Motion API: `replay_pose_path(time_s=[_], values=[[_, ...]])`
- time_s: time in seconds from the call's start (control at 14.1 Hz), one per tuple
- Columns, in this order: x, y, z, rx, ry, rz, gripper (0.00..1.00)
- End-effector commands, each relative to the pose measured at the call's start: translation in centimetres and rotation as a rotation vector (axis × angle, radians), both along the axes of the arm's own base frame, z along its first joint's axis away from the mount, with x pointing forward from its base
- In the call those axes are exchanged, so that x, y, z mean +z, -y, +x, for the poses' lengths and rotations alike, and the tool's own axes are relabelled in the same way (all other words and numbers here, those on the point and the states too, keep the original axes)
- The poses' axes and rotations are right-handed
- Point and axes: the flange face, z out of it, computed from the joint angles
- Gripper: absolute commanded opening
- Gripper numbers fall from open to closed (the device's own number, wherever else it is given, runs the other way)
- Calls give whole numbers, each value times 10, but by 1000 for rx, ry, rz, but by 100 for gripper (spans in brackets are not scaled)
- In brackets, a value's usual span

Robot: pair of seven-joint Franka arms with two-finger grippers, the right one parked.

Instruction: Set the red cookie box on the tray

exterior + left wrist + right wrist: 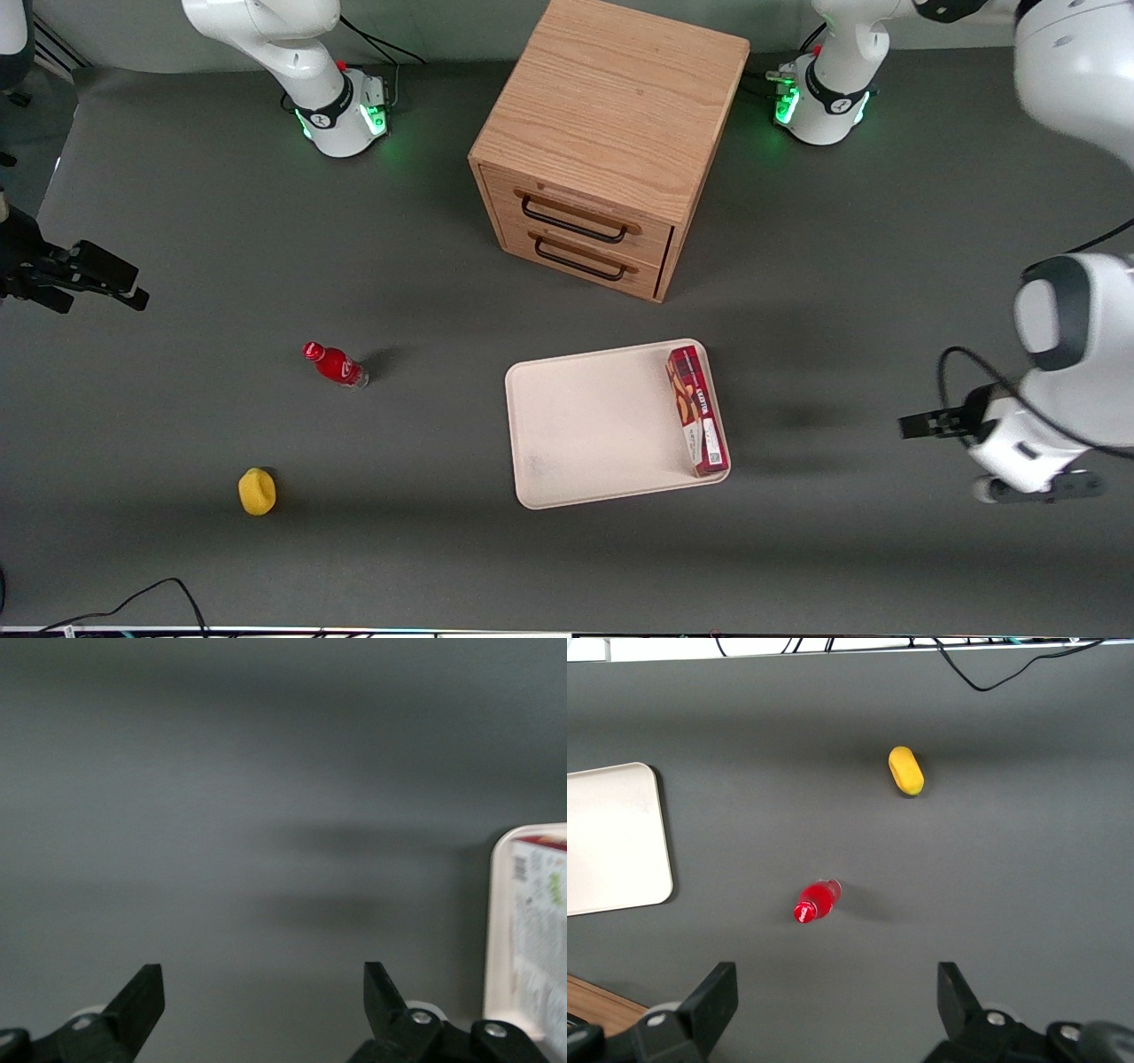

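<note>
The red cookie box (697, 410) lies flat on the cream-white tray (594, 425), along the tray's edge toward the working arm's end of the table. My left gripper (914, 425) hangs over bare grey table, apart from the tray and farther toward the working arm's end. In the left wrist view the gripper (261, 979) is open with nothing between its fingers. That view also catches the tray's rim (496, 930) and one end of the box (540, 912). The right wrist view holds two corners of the tray (611, 842).
A wooden two-drawer cabinet (611, 133) stands farther from the front camera than the tray. A small red bottle (335, 364) and a yellow object (257, 491) lie toward the parked arm's end of the table. Cables run along the table's near edge.
</note>
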Motion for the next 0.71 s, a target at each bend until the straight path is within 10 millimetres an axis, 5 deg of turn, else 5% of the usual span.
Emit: replay_pose_path(time_s=[0.0, 0.14, 0.42, 0.64], values=[[71, -43, -32, -106, 3, -6, 100], [113, -61, -52, -115, 19, -3, 100], [176, -59, -83, -109, 13, 3, 100], [200, -30, -100, -115, 7, 4, 100]])
